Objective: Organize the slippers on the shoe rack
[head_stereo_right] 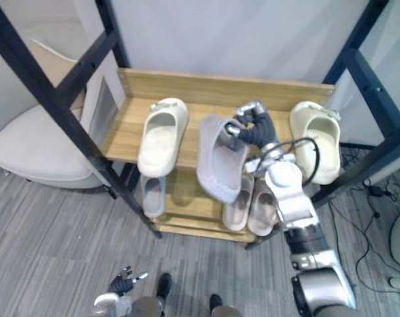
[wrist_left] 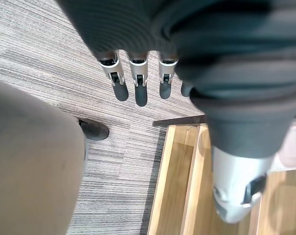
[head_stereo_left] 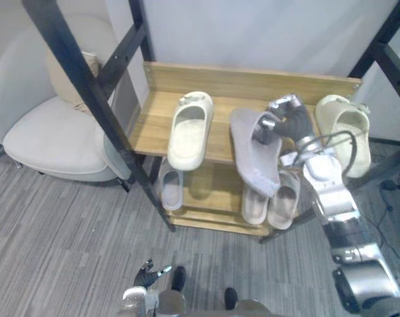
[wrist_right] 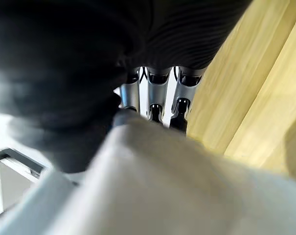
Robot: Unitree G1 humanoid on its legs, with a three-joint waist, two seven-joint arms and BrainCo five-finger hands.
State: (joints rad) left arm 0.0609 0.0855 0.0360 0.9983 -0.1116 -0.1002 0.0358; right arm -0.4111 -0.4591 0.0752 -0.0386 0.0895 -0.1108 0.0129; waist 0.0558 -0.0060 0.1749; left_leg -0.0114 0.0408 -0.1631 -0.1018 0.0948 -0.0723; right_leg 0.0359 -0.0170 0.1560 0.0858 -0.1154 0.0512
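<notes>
My right hand (head_stereo_left: 289, 115) is shut on a grey-beige slipper (head_stereo_left: 256, 152), gripping its front strap and holding it tilted, sole up, over the middle of the wooden shoe rack's (head_stereo_left: 153, 125) top shelf. The right wrist view has the fingers (wrist_right: 157, 98) curled against that slipper (wrist_right: 162, 186). A cream slipper (head_stereo_left: 190, 129) lies on the top shelf to the left of it, and another cream slipper (head_stereo_left: 348, 129) lies at the shelf's right end. My left hand (head_stereo_left: 150, 272) hangs low over the floor, its fingers (wrist_left: 138, 88) straight and holding nothing.
On the lower shelf lie a single pale slipper (head_stereo_left: 171, 187) at the left and a pair (head_stereo_left: 272, 198) at the right. A black metal frame bar (head_stereo_left: 87, 86) slants across in front of the rack's left end. A white armchair (head_stereo_left: 47, 125) stands to the left.
</notes>
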